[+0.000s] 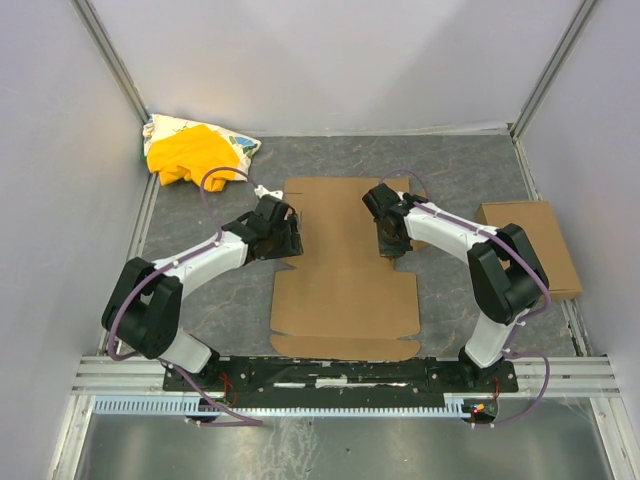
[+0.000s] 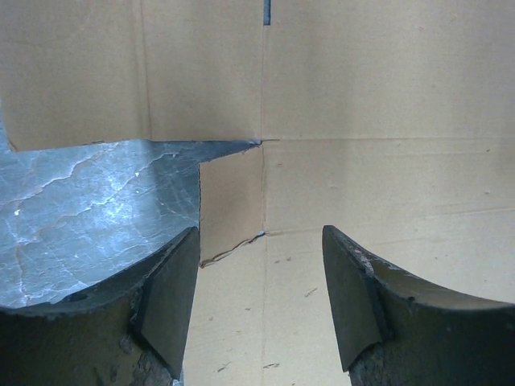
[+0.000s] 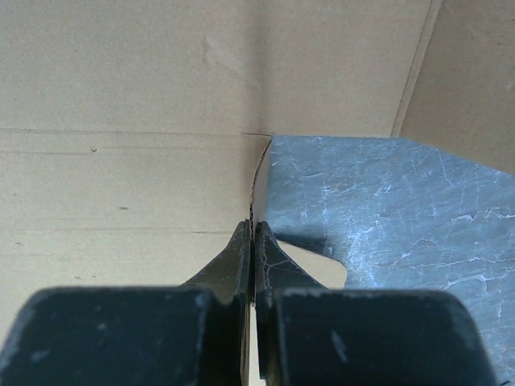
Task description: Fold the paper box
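So the paper box, a plain brown cardboard mailer blank with flaps, tabs and cut slits, is lying pretty much flat in the middle of the grey marbled table mat, between the two arms, with nothing folded into walls yet as far as I can see. The right gripper has its fingers pressed together, and it looks like they're pinching a thin strip of cardboard stood up on edge at the notch on the blank's right side. The left gripper is spread wide and hangs over the matching notch on the left, with a small tab just ahead of its fingers and nothing held. If I were doing this bit, I'd get the left side down low, slip one finger under that tab's free edge and close near the crease, not out at the tip. Then I'd lift both sides evenly so the blank doesn't skid or twist on the mat. Bend along the scored lines only; that cardboard looks thin and will kink anywhere if yanked. The smaller brown cardboard rectangle and the yellow cloth bundle sit well apart, so no worries there.
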`<action>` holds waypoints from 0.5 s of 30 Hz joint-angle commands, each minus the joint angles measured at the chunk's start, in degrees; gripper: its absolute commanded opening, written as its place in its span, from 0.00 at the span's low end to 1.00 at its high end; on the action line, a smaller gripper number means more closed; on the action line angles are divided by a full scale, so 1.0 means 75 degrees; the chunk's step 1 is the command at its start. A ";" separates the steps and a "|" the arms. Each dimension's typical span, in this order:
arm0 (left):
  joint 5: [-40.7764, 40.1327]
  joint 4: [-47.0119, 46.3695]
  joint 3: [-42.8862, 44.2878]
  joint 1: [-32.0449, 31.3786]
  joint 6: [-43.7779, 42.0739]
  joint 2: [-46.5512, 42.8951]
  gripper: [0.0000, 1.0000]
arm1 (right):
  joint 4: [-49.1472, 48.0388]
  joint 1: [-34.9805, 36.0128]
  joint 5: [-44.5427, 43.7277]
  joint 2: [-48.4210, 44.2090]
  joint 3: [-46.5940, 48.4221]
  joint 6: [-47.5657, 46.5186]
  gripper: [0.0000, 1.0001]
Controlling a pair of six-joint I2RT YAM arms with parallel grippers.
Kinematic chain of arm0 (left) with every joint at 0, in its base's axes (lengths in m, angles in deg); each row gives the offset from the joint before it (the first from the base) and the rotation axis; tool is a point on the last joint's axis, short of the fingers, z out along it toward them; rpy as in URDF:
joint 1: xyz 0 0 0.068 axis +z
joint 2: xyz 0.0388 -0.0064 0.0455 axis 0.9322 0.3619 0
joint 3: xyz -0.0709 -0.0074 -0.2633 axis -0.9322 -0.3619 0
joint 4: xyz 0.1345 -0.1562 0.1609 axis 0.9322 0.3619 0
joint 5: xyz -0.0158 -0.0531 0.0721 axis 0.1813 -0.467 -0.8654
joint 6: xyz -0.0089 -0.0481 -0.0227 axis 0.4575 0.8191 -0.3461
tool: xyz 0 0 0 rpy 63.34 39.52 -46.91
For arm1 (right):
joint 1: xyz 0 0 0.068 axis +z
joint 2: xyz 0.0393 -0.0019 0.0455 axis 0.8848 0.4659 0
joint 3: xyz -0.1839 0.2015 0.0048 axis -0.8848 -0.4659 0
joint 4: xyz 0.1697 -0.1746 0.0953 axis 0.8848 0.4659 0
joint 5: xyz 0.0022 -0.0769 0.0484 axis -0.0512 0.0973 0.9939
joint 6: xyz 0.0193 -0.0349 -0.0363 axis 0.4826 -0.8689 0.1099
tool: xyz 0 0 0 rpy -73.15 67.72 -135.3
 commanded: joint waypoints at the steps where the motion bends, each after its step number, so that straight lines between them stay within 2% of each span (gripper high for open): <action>1: 0.0522 -0.0570 0.0304 -0.0377 0.0220 0.0038 0.68 | -0.0272 0.0047 0.0396 0.0023 0.0134 0.0079 0.02; 15: 0.0490 -0.0763 0.0499 -0.0753 0.0350 0.0423 0.68 | -0.0252 0.0050 0.0443 0.0167 0.0170 0.0117 0.02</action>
